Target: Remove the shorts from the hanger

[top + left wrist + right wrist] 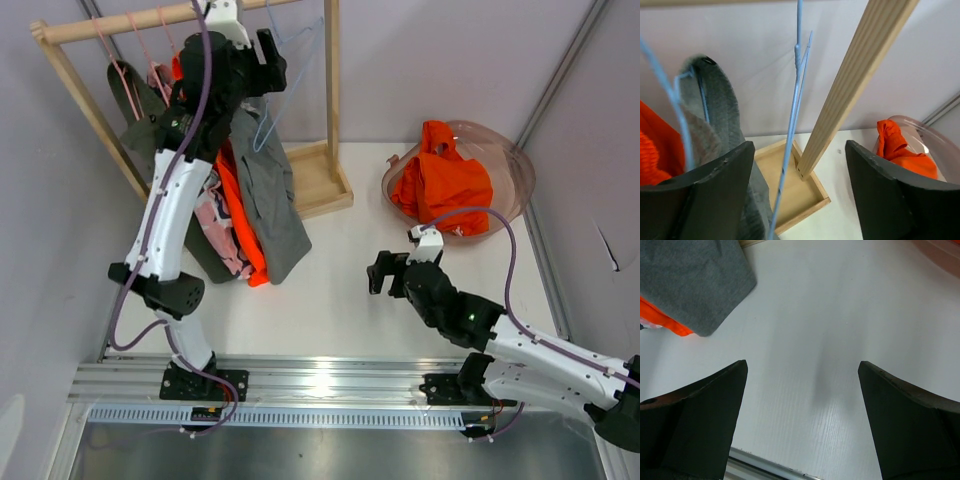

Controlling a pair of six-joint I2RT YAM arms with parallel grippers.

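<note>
Left hand, if closed where it stands, would likely pinch the blue wire hanger instead of cloth. That could swing or unhook the hanger and jolt the wooden rack. Its fingers are spread wide and grip nothing; the hanger stands between them, and the grey shorts are just beside one finger, contact not confirmed. Right hand is open even wider and empty, low over the desk. An orange pair and a pink pair hang on the left by the grey shorts. A second orange pair lies in the clear bowl on the right.
</note>
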